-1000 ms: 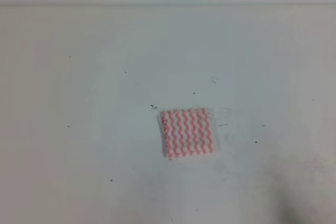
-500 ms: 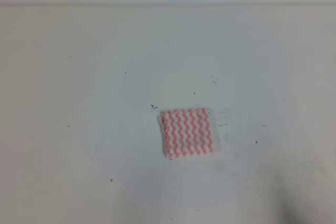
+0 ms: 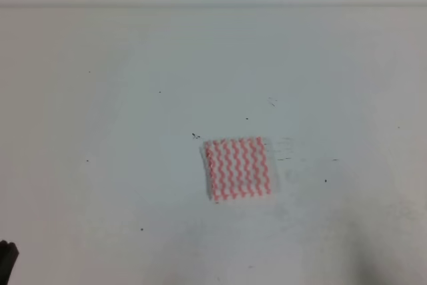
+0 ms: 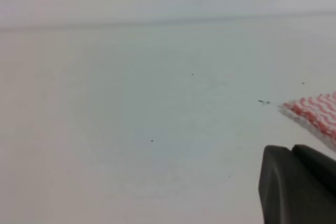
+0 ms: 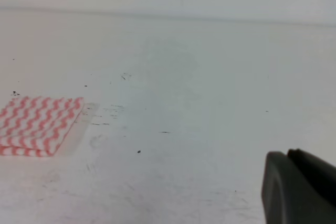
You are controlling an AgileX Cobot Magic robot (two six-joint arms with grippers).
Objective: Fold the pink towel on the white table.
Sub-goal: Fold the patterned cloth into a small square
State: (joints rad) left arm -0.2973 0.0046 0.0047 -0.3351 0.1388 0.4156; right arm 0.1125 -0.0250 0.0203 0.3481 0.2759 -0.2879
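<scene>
Black plastic edges into the overhead view at the bottom-left corner: that is the left end effector [image 3: 7,258], absent half a second ago and now just showing, well apart from the cloth. In its own wrist view only one dark finger block sits at the lower right [image 4: 296,184], so I cannot tell whether its jaws stand wide or narrow. Ahead of it and to its right lies the thin pink-and-white zigzag-striped towel [image 3: 238,168], flat on the broad white counter [image 3: 133,98], and it has not budged across the last second. It already looks like a small, neat, layered square, with stacked edges showing at its near side in the right wrist view [image 5: 37,124], so folding appears finished or nearly so. Off to the right, the right end effector [image 5: 299,187] shows only as a dark block too; its opening cannot be judged, and the towel sits well to its left.
</scene>
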